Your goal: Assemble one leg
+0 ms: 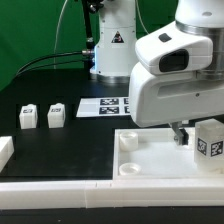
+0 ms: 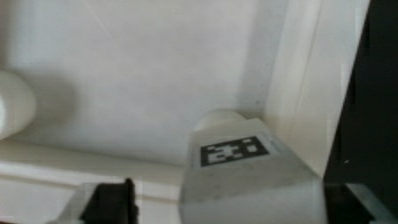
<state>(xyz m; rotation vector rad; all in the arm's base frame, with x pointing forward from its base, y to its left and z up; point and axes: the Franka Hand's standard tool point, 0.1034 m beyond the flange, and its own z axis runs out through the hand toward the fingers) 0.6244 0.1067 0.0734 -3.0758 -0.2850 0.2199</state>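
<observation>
Two spare legs [image 1: 28, 117] [image 1: 56, 114], upright on bench [image 1: 60, 90], at nine o'clock of exterior view. Marker board [image 1: 110, 104] flat, twelve o'clock of panel [image 1: 155, 160]. Leg [image 1: 209, 141] upright on panel, at three o'clock; hand [image 1: 181, 133] just beside it, fingers not gripping it, whether they are closing cannot be told.

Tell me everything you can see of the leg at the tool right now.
The leg is a stubby white block, plastic by its look, with a black-and-white square marker on its face. It sits roughly upright over the large white panel, near its edge at the exterior view's right. The tool is beside it; its fingers are not gripping the leg, and whether they are closing cannot be told.
</observation>
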